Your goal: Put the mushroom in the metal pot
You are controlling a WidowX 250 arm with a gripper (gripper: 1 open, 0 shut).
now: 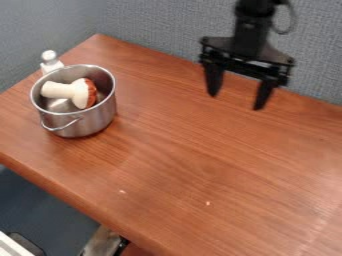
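Observation:
The mushroom point(67, 92), cream stem and orange-red cap, lies on its side inside the metal pot point(80, 118), which stands on the left part of the wooden table point(187, 160). My gripper point(237, 91) hangs far to the right of the pot, above the table's back edge. It points down, its two black fingers are spread wide apart and nothing is between them.
A small white bottle point(50, 62) stands just behind the pot at the table's back left corner. A grey wall rises behind the table. The table's front edge runs diagonally from lower left to bottom centre.

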